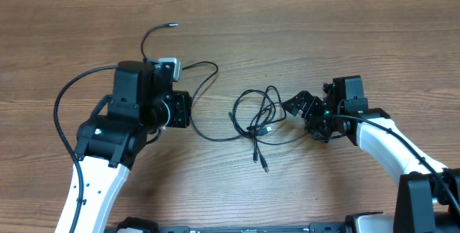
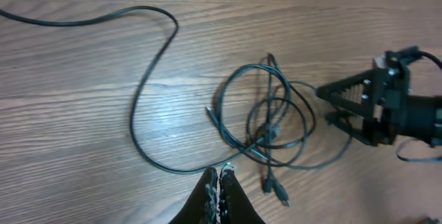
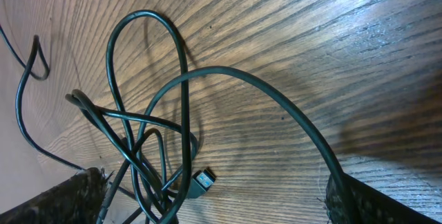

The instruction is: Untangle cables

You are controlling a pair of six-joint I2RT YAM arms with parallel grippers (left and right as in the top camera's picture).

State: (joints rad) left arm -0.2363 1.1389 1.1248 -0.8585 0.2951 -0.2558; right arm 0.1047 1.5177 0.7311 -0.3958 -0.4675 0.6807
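The cables form a loose black tangle (image 1: 260, 118) at mid-table, also seen in the left wrist view (image 2: 273, 124) and the right wrist view (image 3: 148, 134). One long strand (image 1: 205, 82) runs from the tangle past my left arm to a free plug tip (image 1: 171, 26) at the back. My left gripper (image 2: 219, 174) is shut, and this strand lies on the table below it. My right gripper (image 3: 217, 196) is open wide at the tangle's right edge, also visible in the overhead view (image 1: 302, 109). Loops and a USB plug (image 3: 202, 180) lie between its fingers.
Two plug ends (image 2: 276, 189) lie on the wooden table (image 1: 345, 32) at the tangle's near side. A thick black robot wire (image 1: 68, 96) arcs to the left of my left arm.
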